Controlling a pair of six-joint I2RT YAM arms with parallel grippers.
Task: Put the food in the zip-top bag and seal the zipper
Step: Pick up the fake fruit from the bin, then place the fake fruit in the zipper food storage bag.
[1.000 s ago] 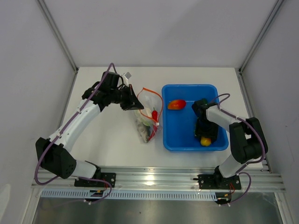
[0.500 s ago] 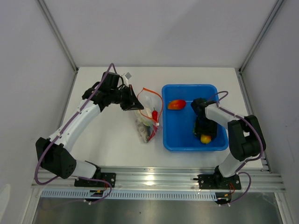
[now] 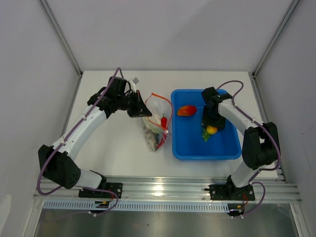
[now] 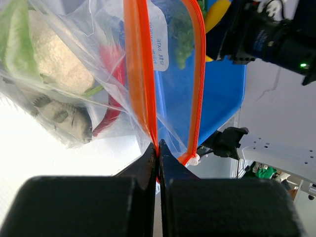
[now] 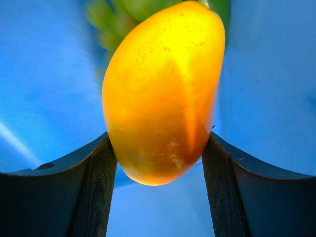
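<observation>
Loading step: right gripper (image 5: 160,148) clamped on mango (image 5: 163,94) over tray (image 3: 197,150); left gripper (image 4: 158,148) pinches zipper (image 4: 134,74) mid-tabletop. Next: carry mango into bag (image 3: 157,111).

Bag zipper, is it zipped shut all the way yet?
No, the zipper has its two orange strips standing wide apart above the left gripper, which pinches one end, so the bag is open.

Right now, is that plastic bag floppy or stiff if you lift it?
Probably floppy: the bag is thin, clear and creased around the food. It may swing, since the left gripper pinches only its orange strip.
</observation>
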